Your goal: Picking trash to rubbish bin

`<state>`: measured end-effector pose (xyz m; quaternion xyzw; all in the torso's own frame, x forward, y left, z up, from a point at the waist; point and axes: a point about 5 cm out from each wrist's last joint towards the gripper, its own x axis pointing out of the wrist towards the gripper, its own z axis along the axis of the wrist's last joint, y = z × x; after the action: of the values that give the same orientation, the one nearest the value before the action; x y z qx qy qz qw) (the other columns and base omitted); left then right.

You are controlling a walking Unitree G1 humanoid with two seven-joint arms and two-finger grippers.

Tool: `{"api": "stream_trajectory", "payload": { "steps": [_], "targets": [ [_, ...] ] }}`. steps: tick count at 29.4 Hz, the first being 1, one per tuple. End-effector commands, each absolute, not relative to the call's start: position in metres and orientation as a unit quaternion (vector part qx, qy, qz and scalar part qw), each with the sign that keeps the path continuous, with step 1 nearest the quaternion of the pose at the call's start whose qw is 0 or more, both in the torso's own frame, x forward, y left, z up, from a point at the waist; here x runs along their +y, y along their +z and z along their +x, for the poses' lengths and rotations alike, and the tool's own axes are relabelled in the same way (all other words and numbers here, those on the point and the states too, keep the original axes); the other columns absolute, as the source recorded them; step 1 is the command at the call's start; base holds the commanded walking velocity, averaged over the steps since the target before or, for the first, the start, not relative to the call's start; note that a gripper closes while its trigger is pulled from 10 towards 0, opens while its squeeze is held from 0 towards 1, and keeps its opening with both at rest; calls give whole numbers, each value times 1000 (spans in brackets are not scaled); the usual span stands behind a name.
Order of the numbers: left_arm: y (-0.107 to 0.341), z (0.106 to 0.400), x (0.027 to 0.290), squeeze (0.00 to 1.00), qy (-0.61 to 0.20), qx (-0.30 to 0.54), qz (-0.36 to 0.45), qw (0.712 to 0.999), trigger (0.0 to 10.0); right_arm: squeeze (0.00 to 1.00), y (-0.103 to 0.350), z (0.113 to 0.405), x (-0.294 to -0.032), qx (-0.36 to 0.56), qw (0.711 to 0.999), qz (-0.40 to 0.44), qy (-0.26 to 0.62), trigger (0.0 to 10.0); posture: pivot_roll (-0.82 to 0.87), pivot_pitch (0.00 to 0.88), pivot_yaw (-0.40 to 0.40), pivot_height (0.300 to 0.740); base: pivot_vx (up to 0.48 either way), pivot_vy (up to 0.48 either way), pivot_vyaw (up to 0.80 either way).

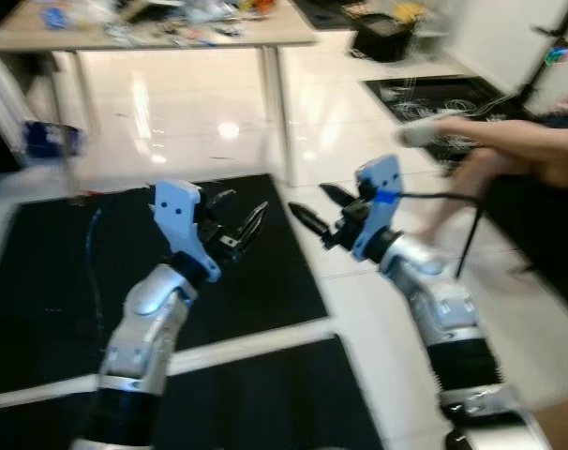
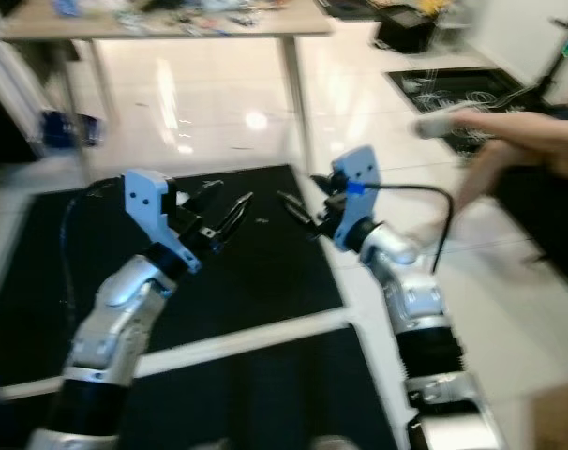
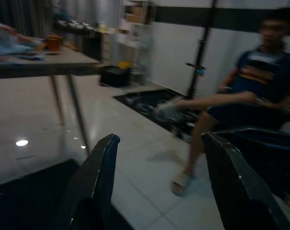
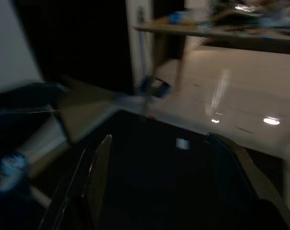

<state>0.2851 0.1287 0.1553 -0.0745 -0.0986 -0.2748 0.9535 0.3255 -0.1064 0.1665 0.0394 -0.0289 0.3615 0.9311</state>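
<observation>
while both end effectors (image 1: 239, 217) (image 1: 314, 210) gape over black mat (image 1: 40, 281), trash maybe unseen.

- Bare black mat (image 1: 68, 272) and glossy tiled floor (image 1: 190, 112) are lying open ahead.
- Counter (image 1: 153, 37) legs are standing beyond.
- A seated person's outstretched leg (image 1: 490, 141) is crossing the right side.

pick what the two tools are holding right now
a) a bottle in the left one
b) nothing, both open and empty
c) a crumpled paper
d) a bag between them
b: the left tool and right tool hang over the black mat with fingers spread and nothing between them.
</observation>
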Motion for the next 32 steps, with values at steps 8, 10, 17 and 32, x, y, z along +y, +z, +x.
{"api": "stream_trajectory", "payload": {
  "steps": [8,10,17,32],
  "targets": [
    [153,285,126,0,-277,-98,-62,954,10000,0,164,330,-118,-16,941,59,332,10000,-82,0,-14,740,480,0,-498],
    [153,285,126,0,-277,-98,-62,954,10000,0,164,330,-118,-16,941,59,333,10000,-82,0,-14,740,480,0,-788],
    [152,285,126,0,-276,-100,-61,954,10000,0,164,331,-119,-19,944,64,323,10000,-85,0,-16,740,480,0,-225],
    [158,286,131,0,-264,-115,-58,956,10000,0,170,344,-145,-43,972,51,224,10000,-83,0,-18,740,480,0,0]
  ]
}}
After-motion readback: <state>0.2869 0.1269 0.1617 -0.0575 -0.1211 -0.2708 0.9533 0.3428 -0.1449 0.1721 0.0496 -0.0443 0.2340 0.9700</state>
